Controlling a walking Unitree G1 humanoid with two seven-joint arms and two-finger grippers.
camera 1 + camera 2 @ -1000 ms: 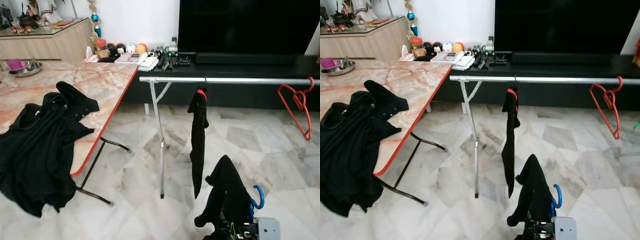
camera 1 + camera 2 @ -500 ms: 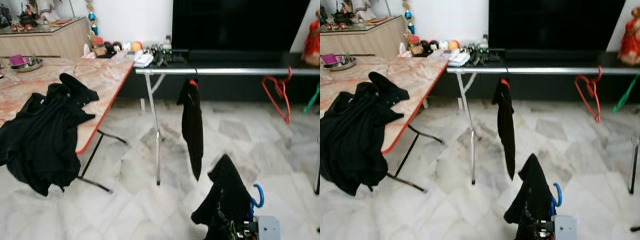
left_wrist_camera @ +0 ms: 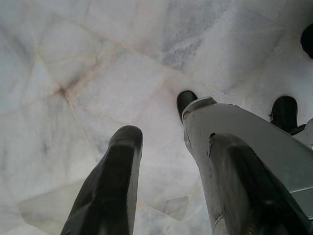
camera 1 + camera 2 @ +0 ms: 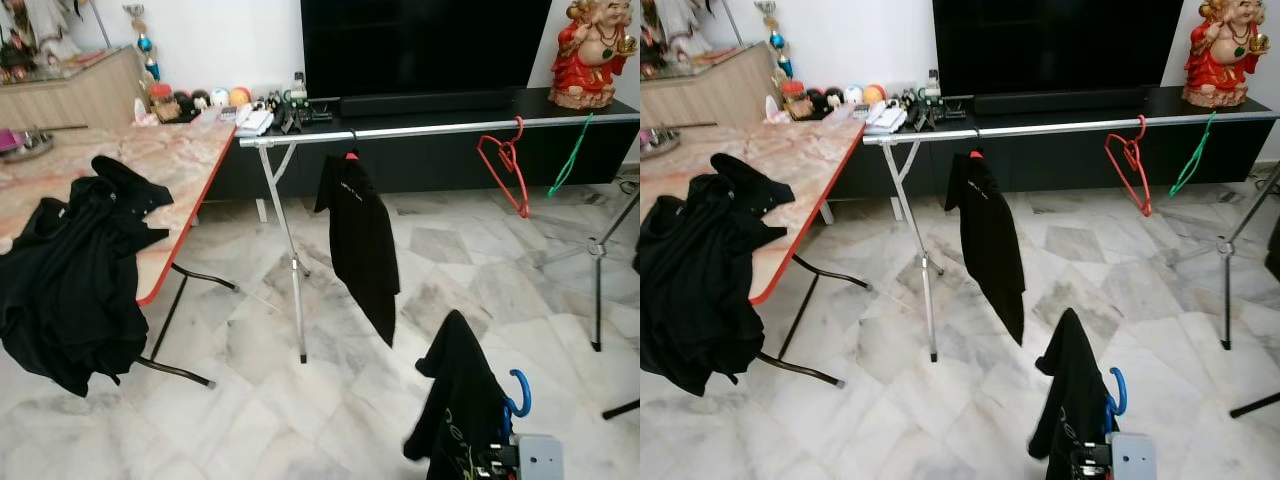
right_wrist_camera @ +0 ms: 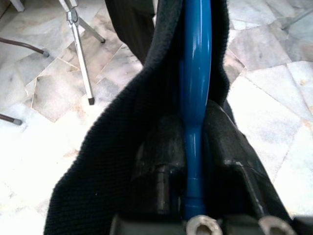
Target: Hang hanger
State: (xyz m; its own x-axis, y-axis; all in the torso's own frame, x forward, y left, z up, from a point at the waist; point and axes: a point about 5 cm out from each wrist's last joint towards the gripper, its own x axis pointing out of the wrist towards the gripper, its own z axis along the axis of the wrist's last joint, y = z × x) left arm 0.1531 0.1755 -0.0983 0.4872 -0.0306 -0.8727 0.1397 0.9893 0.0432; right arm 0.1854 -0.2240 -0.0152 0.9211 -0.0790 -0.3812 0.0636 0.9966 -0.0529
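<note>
My right gripper [image 5: 194, 147] is shut on the neck of a blue hanger [image 4: 517, 392], low at the right of the eye views. A black garment [image 4: 460, 410] drapes over this hanger and hides most of it. Ahead runs a silver clothes rail [image 4: 430, 127] on thin legs. A black shirt [image 4: 360, 240] hangs from it on a red-topped hanger. Farther right on the rail hang an empty red hanger [image 4: 505, 170] and a green one [image 4: 568, 160]. My left gripper [image 3: 175, 139] is open and points down at the marble floor.
A marble-top folding table [image 4: 190, 165] stands at the left with a pile of black clothes [image 4: 70, 270] spilling over its edge. A dark TV bench [image 4: 450, 150] with a red statue [image 4: 595, 50] runs behind the rail. A tripod leg [image 4: 597, 260] stands at the right.
The camera has swung right, bringing the green hanger, statue and tripod into view. The hung black shirt has turned broadside. My right gripper keeps its hold on the blue hanger.
</note>
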